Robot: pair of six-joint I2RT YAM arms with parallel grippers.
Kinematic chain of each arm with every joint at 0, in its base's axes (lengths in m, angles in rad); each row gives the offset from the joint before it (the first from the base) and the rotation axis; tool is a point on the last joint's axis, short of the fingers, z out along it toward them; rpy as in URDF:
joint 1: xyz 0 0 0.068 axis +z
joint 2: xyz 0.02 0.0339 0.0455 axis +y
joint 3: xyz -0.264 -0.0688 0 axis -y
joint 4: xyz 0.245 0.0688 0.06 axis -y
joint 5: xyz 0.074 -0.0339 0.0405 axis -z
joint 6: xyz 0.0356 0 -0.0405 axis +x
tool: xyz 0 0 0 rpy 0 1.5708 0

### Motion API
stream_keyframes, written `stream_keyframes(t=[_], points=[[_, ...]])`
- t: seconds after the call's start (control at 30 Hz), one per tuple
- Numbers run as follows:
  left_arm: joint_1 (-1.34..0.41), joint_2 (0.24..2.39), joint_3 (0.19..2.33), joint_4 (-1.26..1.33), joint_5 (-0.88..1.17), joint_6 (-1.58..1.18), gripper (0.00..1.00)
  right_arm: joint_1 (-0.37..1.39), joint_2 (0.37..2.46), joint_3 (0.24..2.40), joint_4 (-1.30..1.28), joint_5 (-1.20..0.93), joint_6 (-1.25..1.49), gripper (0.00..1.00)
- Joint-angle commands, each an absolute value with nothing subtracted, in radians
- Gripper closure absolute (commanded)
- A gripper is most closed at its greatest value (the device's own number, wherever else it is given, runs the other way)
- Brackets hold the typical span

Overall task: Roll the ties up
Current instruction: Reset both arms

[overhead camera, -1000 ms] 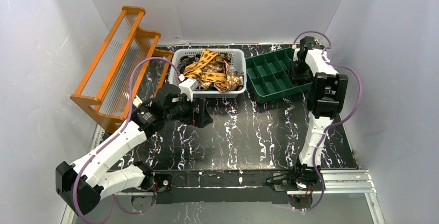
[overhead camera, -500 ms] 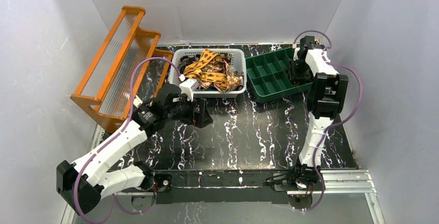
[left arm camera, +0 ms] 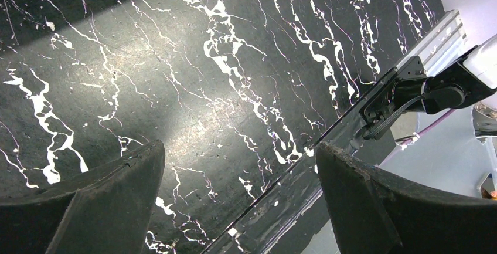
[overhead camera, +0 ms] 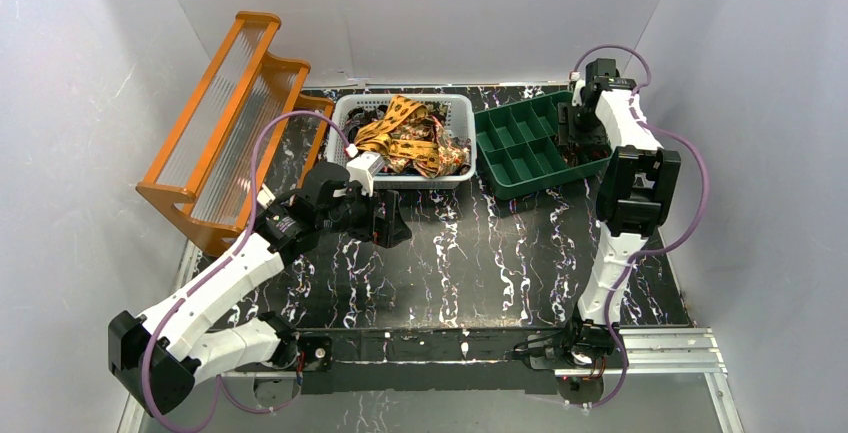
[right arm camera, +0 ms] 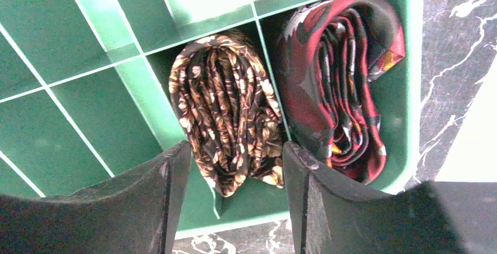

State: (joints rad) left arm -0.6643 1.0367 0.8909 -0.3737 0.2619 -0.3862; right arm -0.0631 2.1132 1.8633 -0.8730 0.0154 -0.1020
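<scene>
Brown rolled tie (right arm camera: pixel 225 101) in green tray (right arm camera: pixel 88 107) under agape right pincer (right arm camera: pixel 235 148), now farther back; left pincer (left arm camera: pixel 239 148) agape.

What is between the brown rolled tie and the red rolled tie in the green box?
A thin green divider wall of the box stands between the brown tie and the red tie, shown in the right wrist view.
</scene>
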Motion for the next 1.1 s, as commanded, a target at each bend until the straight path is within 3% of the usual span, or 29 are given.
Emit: stream_keyframes(t=[0.0, 0.3, 0.57, 0.83, 1.07], points=[[-0.661, 1.007, 0.892, -0.379, 0.263, -0.389, 0.02, -0.058, 2.032, 1.922, -0.92, -0.041, -0.059, 0.33], [-0.66, 0.972, 0.919, -0.409, 0.074, -0.435, 0.02, -0.052, 1.789, 1.793, -0.847, -0.126, 0.047, 0.25], [-0.66, 0.946, 0.987, -0.515, -0.196, -0.466, 0.02, -0.009, 1.323, 1.236, -0.434, -0.377, 0.313, 0.14], [-0.659, 0.9, 1.0, -0.584, -0.393, -0.506, 0.02, 0.341, 0.953, 0.875, -0.311, -0.163, 0.463, 0.12], [-0.659, 0.875, 0.998, -0.621, -0.51, -0.551, 0.02, 0.622, 0.876, 0.793, -0.29, 0.008, 0.509, 0.11]])
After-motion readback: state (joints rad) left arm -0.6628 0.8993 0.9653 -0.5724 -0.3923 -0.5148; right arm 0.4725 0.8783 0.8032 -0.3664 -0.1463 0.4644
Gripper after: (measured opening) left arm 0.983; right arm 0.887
